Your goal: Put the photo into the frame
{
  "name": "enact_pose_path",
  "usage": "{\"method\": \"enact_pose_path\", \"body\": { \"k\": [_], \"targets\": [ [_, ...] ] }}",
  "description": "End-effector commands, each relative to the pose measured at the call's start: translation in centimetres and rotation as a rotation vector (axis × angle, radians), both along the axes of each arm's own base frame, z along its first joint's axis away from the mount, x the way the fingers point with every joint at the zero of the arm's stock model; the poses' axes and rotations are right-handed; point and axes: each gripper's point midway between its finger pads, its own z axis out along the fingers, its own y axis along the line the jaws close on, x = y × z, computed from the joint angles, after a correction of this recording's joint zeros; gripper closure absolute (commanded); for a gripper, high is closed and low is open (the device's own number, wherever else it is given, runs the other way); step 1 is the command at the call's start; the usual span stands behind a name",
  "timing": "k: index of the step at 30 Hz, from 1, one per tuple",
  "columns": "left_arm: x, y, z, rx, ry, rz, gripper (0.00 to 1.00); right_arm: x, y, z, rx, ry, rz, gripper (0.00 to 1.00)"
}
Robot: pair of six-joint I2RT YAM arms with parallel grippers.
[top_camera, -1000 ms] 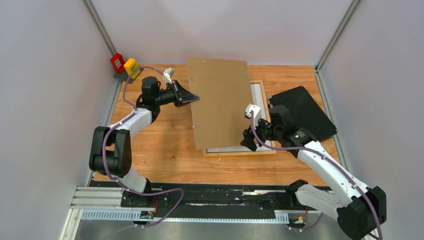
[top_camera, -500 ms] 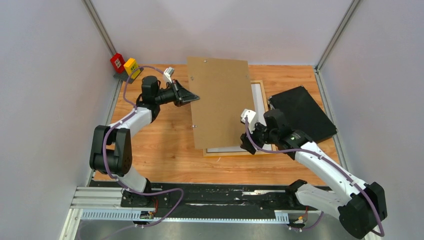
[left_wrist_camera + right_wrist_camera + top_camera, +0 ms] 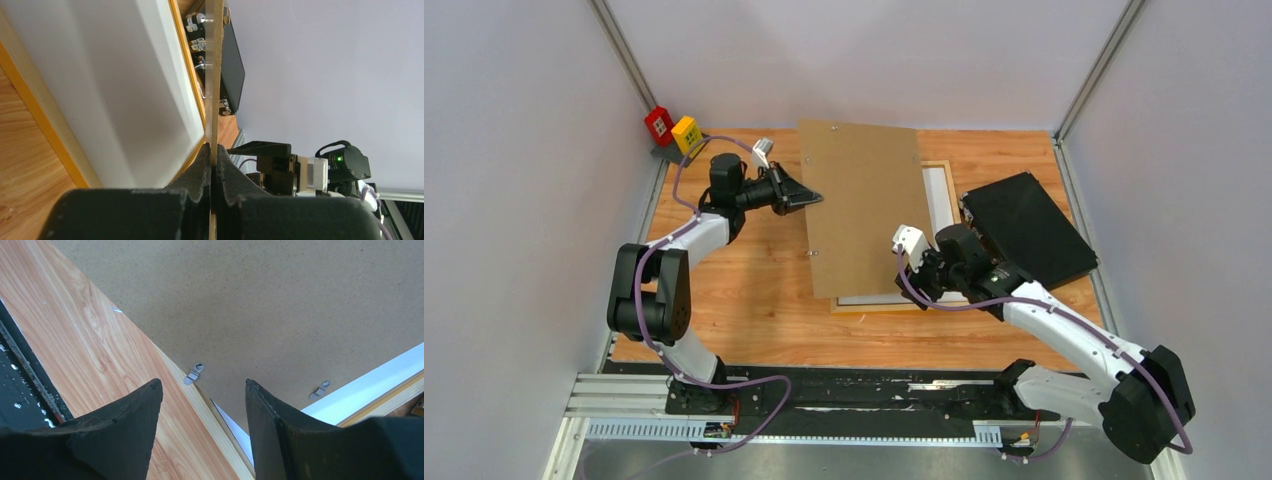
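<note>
My left gripper (image 3: 812, 197) is shut on the left edge of the brown hardboard panel (image 3: 864, 205) and holds it tilted above the frame (image 3: 864, 307). The frame lies back up on the table, light wood rim showing. The photo (image 3: 939, 195) lies in it white back up, mostly hidden by the panel. In the left wrist view the pads (image 3: 202, 167) pinch the panel edge (image 3: 216, 75), with the white photo back (image 3: 100, 75) below. My right gripper (image 3: 921, 290) is open over the frame's near rail (image 3: 210, 415), above the panel's near right corner; a white strip of photo (image 3: 365, 385) shows.
A black case (image 3: 1029, 225) with metal handles lies right of the frame, also in the left wrist view (image 3: 232, 65). A red box (image 3: 660, 124) and a yellow box (image 3: 687, 132) sit at the far left corner. Grey walls close in on three sides.
My right arm has moved down over the frame's near right corner, toward the panel's lower right edge. The left gripper still holds the panel, barely shifted.
</note>
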Motion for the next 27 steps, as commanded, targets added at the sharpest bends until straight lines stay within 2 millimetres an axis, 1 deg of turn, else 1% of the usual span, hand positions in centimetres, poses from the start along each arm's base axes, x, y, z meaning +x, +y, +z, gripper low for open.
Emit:
{"method": "enact_pose_path", "body": {
  "k": [1,8,18,27],
  "targets": [
    [0.6,-0.1,3.9,-0.041,-0.107,-0.024,1.00,1.1,0.4,0.0,-0.020,-0.076,0.005,0.40],
    [0.8,-0.2,3.8,-0.049,-0.094,-0.027,1.00,1.2,0.5,-0.9,-0.053,-0.089,0.007,0.40],
    [0.6,-0.2,3.7,-0.046,-0.096,-0.036,1.00,2.9,0.2,-0.6,-0.076,-0.140,-0.056,0.42],
    [0.4,-0.2,3.9,-0.045,-0.100,-0.040,1.00,3.8,-0.9,-0.3,-0.122,-0.190,-0.100,0.44]
  ]
}}
